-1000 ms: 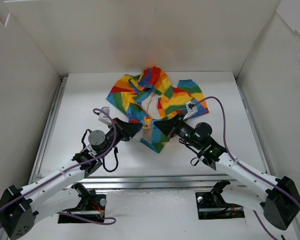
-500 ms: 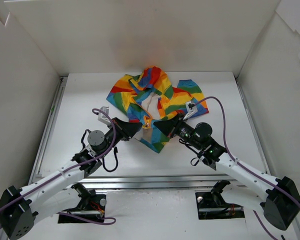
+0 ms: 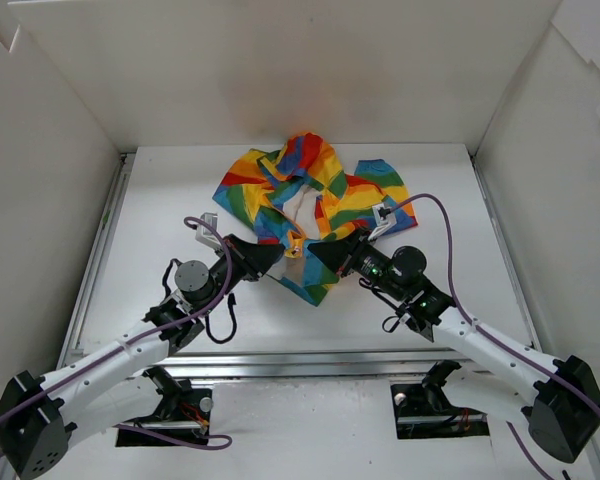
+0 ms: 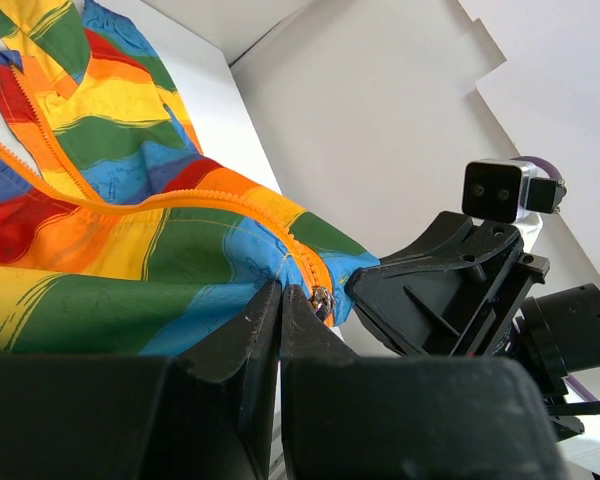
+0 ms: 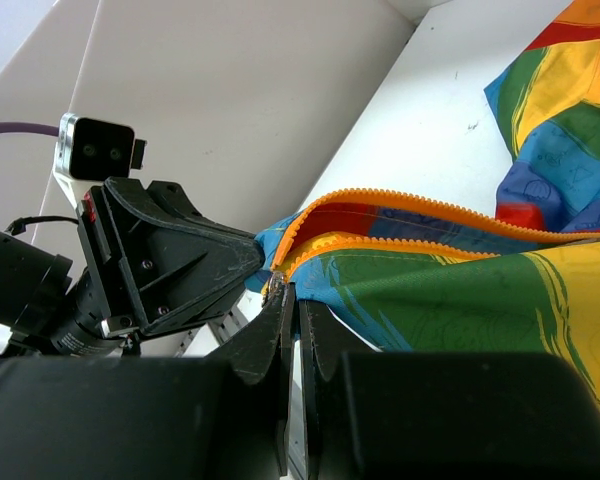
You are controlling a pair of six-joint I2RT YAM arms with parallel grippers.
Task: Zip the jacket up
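The white surface (image 3: 160, 200) carries the jacket (image 3: 310, 190), which lies crumpled toward 12 o'clock from the arm bases. Its rainbow stripes face up, the white lining shows in the open front, and one corner of the hem points toward 6 o'clock.

The left arm (image 3: 130, 345) reaches in from 7 o'clock and the right arm (image 3: 480, 335) from 5 o'clock. They meet nose to nose at the jacket's near edge.

The left jaws are pressed together, clamped on the jacket's blue-green hem at 9 o'clock of the meeting point. The right jaws are likewise pinched tight on the jacket at 3 o'clock, just beside the other pair.

The orange zipper (image 5: 430, 215) runs away in two separate rows of teeth, unjoined. A small metal slider (image 4: 322, 297) sits at its lower end, between the two sets of tips.
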